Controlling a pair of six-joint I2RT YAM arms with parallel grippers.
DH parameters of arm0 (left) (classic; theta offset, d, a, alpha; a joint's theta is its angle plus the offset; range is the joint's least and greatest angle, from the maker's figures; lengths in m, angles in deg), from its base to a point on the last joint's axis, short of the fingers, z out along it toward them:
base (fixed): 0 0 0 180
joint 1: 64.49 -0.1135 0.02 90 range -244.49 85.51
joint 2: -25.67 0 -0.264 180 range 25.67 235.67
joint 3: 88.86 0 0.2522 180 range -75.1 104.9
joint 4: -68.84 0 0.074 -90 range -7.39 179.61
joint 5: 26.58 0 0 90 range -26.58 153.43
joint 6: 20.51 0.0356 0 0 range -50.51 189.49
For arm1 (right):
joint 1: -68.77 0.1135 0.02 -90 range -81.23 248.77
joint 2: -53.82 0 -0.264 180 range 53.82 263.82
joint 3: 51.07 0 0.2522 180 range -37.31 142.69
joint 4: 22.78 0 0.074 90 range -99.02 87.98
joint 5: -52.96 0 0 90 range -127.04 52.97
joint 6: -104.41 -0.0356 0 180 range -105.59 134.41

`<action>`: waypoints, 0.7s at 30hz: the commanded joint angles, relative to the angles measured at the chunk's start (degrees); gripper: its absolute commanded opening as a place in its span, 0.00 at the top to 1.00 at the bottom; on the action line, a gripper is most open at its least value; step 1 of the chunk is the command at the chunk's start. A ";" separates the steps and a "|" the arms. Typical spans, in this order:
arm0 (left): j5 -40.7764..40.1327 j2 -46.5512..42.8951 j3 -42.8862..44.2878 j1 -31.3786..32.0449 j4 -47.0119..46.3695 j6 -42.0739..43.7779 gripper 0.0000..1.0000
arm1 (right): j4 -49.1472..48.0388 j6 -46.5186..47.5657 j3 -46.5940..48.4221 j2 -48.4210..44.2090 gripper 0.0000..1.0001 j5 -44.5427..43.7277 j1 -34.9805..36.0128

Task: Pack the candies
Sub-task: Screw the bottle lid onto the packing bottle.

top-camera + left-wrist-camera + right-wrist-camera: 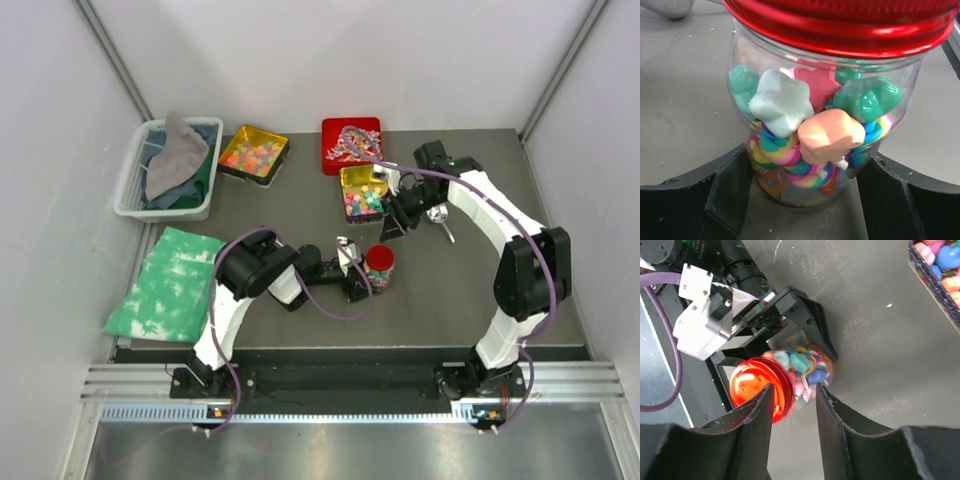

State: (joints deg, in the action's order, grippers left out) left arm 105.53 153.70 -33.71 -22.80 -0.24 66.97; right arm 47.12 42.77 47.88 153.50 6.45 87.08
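Observation:
A clear jar (pixel 380 270) with a red lid (pixel 380 256) stands on the grey table, full of mixed candies (pixel 790 105). My left gripper (pixel 362 279) is shut on the jar's lower part, one finger on each side, as the left wrist view (pixel 807 162) shows. My right gripper (pixel 391 227) is open and empty, above and behind the jar; in its own view (pixel 795 387) the jar (pixel 807 367) and the lid (pixel 757 385) lie beyond its fingertips. More candies fill a yellow tin (pixel 253 154), a red tin (pixel 350 144) and a gold tin (pixel 363 193).
A white basket (pixel 135 180) with a grey cloth stands at the back left. A green cloth (pixel 165 283) lies at the front left. A metal scoop (pixel 440 215) lies right of the gold tin, whose corner shows in the right wrist view (pixel 940 262).

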 commanded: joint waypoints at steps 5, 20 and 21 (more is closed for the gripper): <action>-1.85 1.61 -0.08 -0.47 -10.49 -1.17 0.63 | -0.77 1.52 0.77 -0.01 0.65 3.89 2.00; -2.03 1.44 0.01 -0.56 -9.96 -1.08 0.64 | 0.90 2.93 -4.23 -1.85 0.68 2.40 3.14; -2.03 1.44 0.01 -0.56 -9.96 -1.17 0.64 | 0.81 2.93 -5.20 -2.38 0.69 2.31 3.14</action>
State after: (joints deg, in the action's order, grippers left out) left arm 105.53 153.70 -33.60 -22.82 -0.18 66.92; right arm 47.19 44.04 44.80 153.74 8.11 89.70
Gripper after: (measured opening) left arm 0.788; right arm 0.320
